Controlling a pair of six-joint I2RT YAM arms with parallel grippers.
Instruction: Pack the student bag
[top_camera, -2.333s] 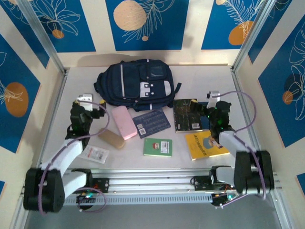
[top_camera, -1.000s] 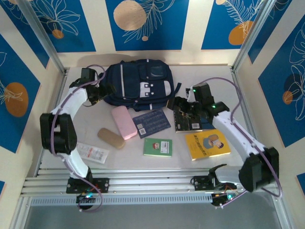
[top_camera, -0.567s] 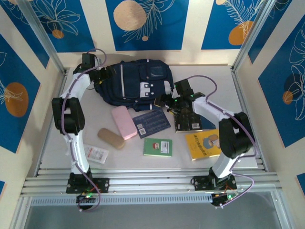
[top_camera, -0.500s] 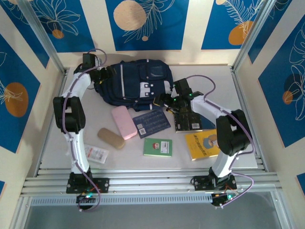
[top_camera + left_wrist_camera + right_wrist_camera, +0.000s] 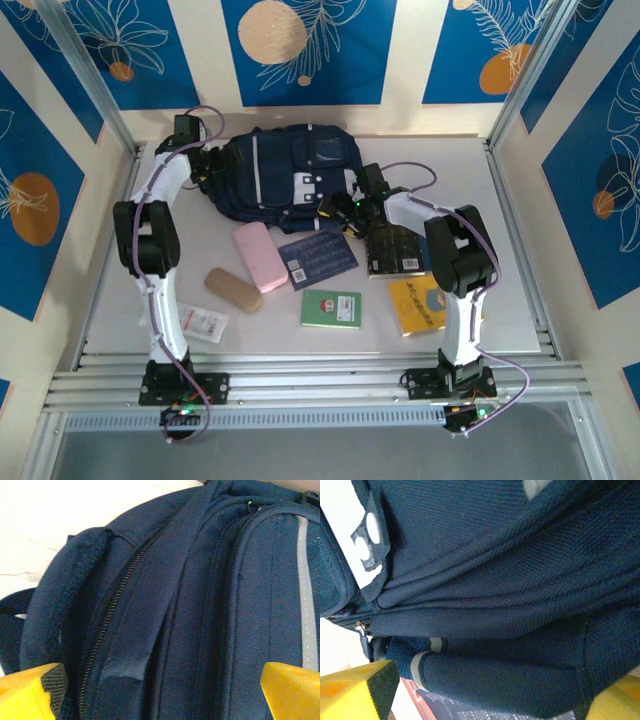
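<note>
The student bag is matt navy cloth with a coarse, rough weave. Its zip teeth look like dull metal, and its pale stripe is smoother. The left pincer has smooth yellow plastic fingers, one with a dark ribbed pad. The surface looks pale, smooth and matt.

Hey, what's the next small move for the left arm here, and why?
Probably close the left tool on the bag: its open jaws straddle the fabric beside the shut zipper, so a pinch should steady it for unzipping.
</note>
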